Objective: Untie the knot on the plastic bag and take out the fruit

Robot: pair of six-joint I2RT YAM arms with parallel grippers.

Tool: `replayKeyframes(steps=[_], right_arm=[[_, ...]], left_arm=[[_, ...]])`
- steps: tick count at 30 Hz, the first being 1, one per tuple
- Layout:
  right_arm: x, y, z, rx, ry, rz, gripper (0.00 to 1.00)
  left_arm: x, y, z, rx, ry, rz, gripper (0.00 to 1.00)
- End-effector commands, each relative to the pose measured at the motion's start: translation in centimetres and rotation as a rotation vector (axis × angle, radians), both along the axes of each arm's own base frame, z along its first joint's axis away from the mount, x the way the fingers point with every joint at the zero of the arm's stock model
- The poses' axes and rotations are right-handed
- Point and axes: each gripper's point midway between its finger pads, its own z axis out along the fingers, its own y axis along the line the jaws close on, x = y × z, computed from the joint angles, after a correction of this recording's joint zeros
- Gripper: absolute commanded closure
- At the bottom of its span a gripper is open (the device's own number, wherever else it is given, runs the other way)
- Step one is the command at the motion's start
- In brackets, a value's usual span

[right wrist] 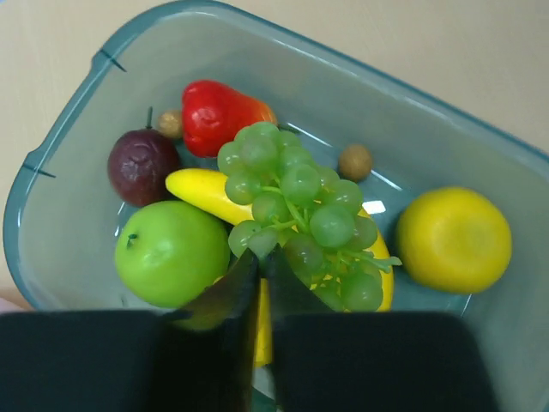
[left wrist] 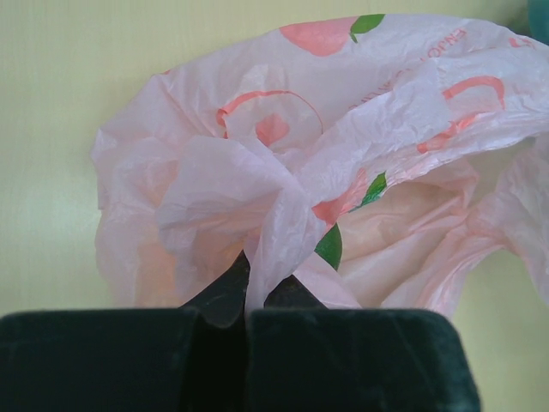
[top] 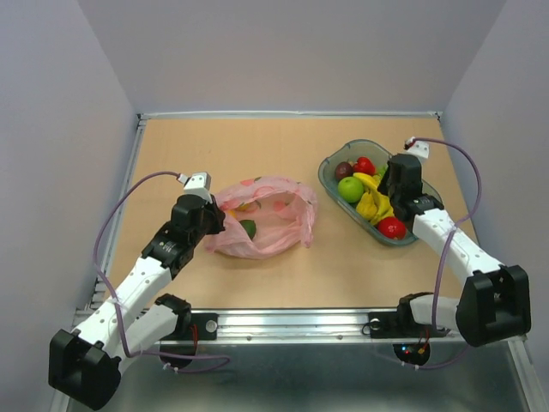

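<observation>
Between 3 lilac walls [top: 292,51] sits a tan table [top: 257,146].

Left pincer [left wrist: 257,279], right pincer [right wrist: 260,263] closed.

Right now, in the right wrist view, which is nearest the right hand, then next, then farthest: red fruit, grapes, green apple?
1. grapes, touching the right hand.
2. green apple, just to the left.
3. red fruit, far back, left.
</observation>
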Motion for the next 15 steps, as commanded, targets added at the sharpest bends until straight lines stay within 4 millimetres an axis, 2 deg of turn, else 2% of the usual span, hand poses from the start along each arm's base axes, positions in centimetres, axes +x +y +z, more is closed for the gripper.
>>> replayKeyframes(steps=[1,4,5,7,10,12,14,15], right_arm=[[-1.3,-2.1,0.0,0.000,-0.042,-0.113,0.65],[-2.1,-1.5,-0.4,0.004,-0.020,-0.058,0.12],[-2.0,-1.0,0.7,-0.001,-0.032,-0.020,0.07],[-2.4,0.6,1.3,0.013,-0.013,0.085,0.00],[-2.9,2.3,3.9,0.041,-0.049,0.197,0.00],[-3.5,3.4,5.7,0.065,-0.083,0.264,0.00],[-3.9,4.1,6.8,0.079,-0.110,0.307,0.00],[-4.2,4.6,7.6,0.092,-0.130,0.339,0.00]], left_arm=[[0.3,-0.8,0.8,-0.016,-0.054,-0.048,1.00],[0.2,-0.9,0.6,-0.013,-0.048,-0.063,1.00],[0.2,-1.0,0.7,-0.016,-0.046,-0.064,1.00],[0.1,-1.1,0.6,-0.020,-0.047,-0.068,1.00],[0.3,-1.0,0.6,-0.014,-0.046,-0.062,1.00],[0.8,-1.1,1.3,-0.005,-0.052,-0.059,1.00],[1.3,-1.4,2.3,-0.004,-0.051,-0.064,1.00],[1.9,-2.2,4.2,-0.030,-0.064,-0.081,1.00]])
